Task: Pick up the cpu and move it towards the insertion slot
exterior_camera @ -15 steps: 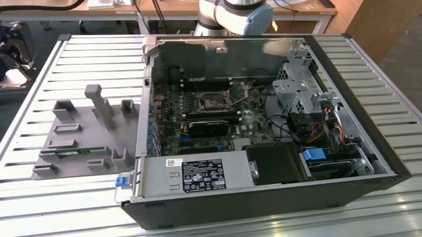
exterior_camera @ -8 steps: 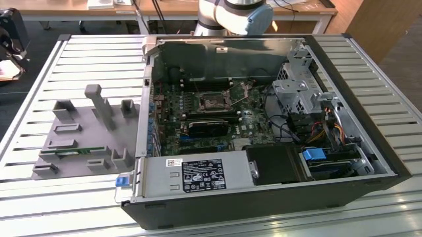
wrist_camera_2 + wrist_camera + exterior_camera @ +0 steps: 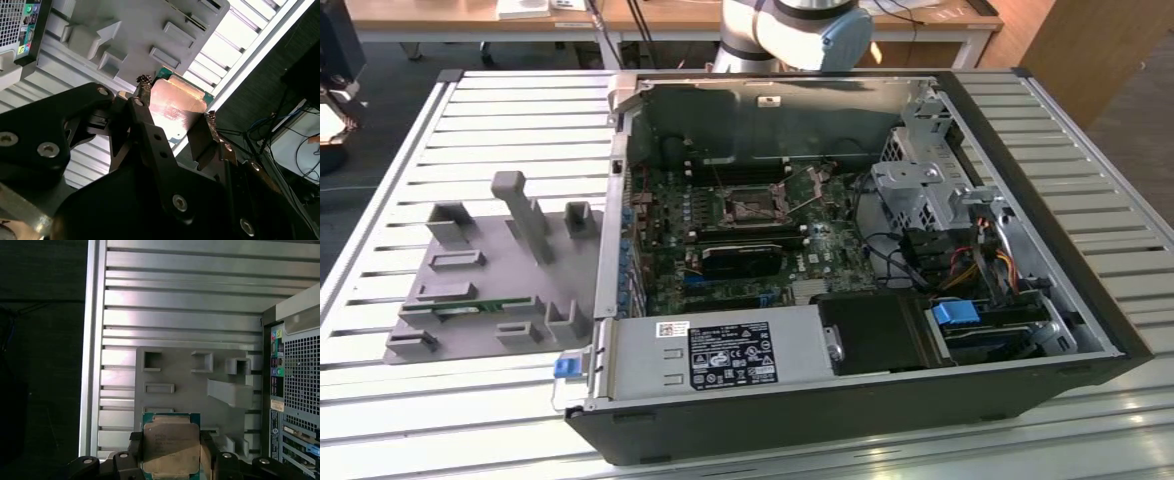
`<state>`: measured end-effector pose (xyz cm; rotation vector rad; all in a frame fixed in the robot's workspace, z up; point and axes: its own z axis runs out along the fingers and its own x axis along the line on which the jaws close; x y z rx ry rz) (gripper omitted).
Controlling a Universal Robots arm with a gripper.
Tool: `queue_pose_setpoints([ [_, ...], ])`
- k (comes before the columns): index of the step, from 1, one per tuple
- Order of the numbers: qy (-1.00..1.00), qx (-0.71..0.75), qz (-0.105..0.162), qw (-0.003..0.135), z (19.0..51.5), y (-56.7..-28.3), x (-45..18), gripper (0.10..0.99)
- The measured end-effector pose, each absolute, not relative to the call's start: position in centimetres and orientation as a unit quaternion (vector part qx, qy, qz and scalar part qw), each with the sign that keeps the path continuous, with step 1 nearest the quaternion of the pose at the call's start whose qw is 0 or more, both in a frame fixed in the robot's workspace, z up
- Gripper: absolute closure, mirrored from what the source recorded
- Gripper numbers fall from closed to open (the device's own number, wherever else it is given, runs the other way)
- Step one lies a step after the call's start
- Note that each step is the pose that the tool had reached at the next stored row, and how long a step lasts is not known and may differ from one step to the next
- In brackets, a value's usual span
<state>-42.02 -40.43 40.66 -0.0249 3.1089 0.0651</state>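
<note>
Silvery metal face up with a thin green border showing around it, the cpu (image 3: 171,446) sits clamped between the two fingers (image 3: 144,84) of the hand (image 3: 177,99), which press on opposite edges of the chip. In both wrist views it hangs over the grey fixture plate (image 3: 185,385) and the slatted desk (image 3: 520,110), seemingly lifted clear of the plate, with the ported rear panel of the computer case (image 3: 295,370) close by. In the exterior view that plate lies at the left of the frame, and the insertion slot (image 3: 750,205), a shiny frame around a dark centre, sits on the board inside the open case, just above the middle of the frame. Carrying well, I judge, means keeping the chip flat and the squeeze steady and on the edges alone, since a tilt could let it slip. The path probably has to rise over the case wall (image 3: 616,200), which stands between plate and slot, before the chip is squared to the socket frame.
</note>
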Motion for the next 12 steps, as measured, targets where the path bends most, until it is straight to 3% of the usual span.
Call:
queue_pose_setpoints([
  [12,1.0,-0.008,0.021,0.016,40.77,-40.43,-41.53,0.545],
])
